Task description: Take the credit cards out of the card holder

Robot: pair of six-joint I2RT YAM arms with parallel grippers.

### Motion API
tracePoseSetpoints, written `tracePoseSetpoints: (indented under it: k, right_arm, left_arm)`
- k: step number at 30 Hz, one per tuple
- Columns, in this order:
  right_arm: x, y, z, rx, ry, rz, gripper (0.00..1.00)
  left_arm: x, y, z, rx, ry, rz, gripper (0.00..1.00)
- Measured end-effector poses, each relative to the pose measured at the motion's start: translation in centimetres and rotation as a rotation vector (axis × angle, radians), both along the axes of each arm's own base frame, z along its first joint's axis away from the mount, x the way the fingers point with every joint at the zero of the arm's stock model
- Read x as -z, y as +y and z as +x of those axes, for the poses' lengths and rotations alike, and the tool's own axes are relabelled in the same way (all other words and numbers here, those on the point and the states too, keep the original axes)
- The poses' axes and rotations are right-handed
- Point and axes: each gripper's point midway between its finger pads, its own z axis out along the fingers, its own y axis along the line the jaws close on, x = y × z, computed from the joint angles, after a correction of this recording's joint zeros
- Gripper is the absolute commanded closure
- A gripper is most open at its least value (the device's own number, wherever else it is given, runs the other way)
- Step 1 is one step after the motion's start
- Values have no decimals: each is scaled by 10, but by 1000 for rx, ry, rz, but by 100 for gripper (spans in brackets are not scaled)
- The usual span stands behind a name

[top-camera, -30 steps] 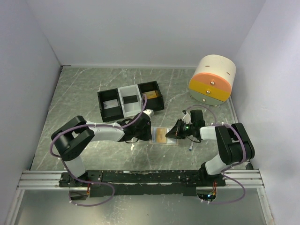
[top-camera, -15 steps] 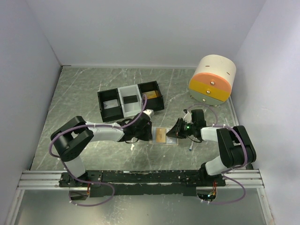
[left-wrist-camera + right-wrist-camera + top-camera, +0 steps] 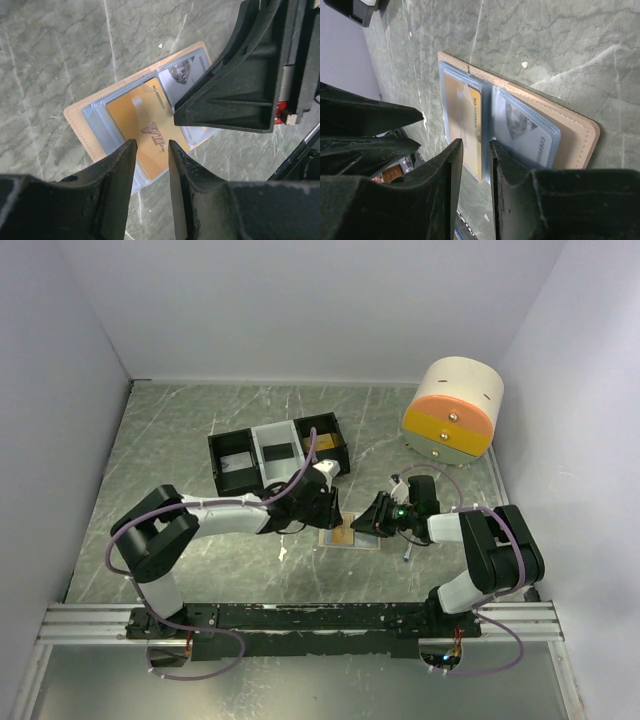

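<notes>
A: Setting?
B: Robot lab test cell. Plain white panels (image 3: 300, 310) box in the table (image 3: 180, 420) on three sides, with even, flat lighting.
A: What marks it as a rig?
B: Two small arms, left arm (image 3: 215, 512) and right arm (image 3: 495, 545), are bolted side by side to a metal rail (image 3: 85, 625) at the near edge. Purple cables (image 3: 108, 552) loop loose off the joints. Each wrist carries a camera.
A: Surface?
B: Grey-green marbled sheet, scuffed.
A: Furnishings?
B: Only staged props: a black-and-white three-compartment tray (image 3: 213, 465) and a round cream, orange and yellow drawer unit (image 3: 453, 410).
</notes>
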Motion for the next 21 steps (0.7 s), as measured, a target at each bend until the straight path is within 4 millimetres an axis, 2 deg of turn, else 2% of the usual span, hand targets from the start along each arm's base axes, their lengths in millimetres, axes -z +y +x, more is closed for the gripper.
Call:
tracePoseSetpoints:
  k: [8,11,14,17,21]
  right_arm:
    - [2,2,1,9,12,22,76]
    - [4,4,0,10,25,36,77]
    - [4,4,1,12,29,45,86]
    - [7,4,1,19,38,43,87]
    - [7,4,1,20,39,44,94]
  left_arm:
    - [31,6,-6,-2,54,53,69]
    - [33,6,-7,-4,58,49,73]
    - [34,6,-8,-7,62,45,75]
    - [34,7,-8,-7,61,45,76]
    - [35,7,-8,-6,62,47,79]
